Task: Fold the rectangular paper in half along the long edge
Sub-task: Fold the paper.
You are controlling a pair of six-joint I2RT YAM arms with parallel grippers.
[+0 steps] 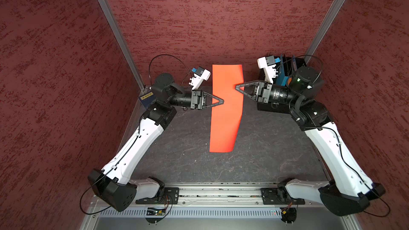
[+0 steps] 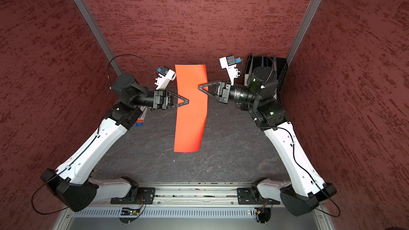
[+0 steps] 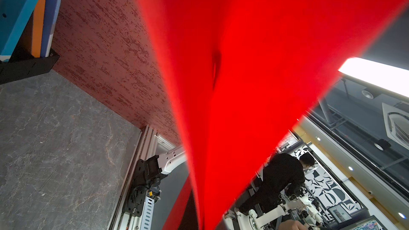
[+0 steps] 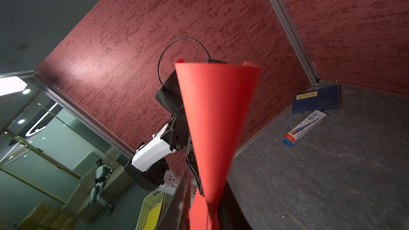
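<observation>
The rectangular paper [image 1: 225, 111] [image 2: 190, 116] is hanging lengthwise between the two arms in both top views, running from the back wall [image 1: 221, 29] toward the robot's base, with its middle raised off the dark table [image 1: 265, 151]. Whether its near end is touching the table I cannot tell. In the right wrist view the paper [image 4: 217, 111] is bowing across its width, both far corners peeking out behind it.

The left hand [image 1: 221, 101] [image 2: 187, 101] is clenching the left long edge around mid-length, jaws pressed together. In the left wrist view the paper [image 3: 243, 85] is filling about a third of the frame, a small pucker showing in it. The right hand [image 1: 237, 87] [image 2: 200, 87] is reaching over the right long edge slightly farther back, its tips lying over the paper; whether it is gripping or standing released I cannot tell.

A dark blue book [image 1: 146, 98] [image 4: 316, 99] is lying in the table's far left corner, with a long white packet [image 4: 305, 128] just beside it. A black holder [image 3: 26, 67] with upright folders [image 3: 22, 14] is standing in the far right corner
</observation>
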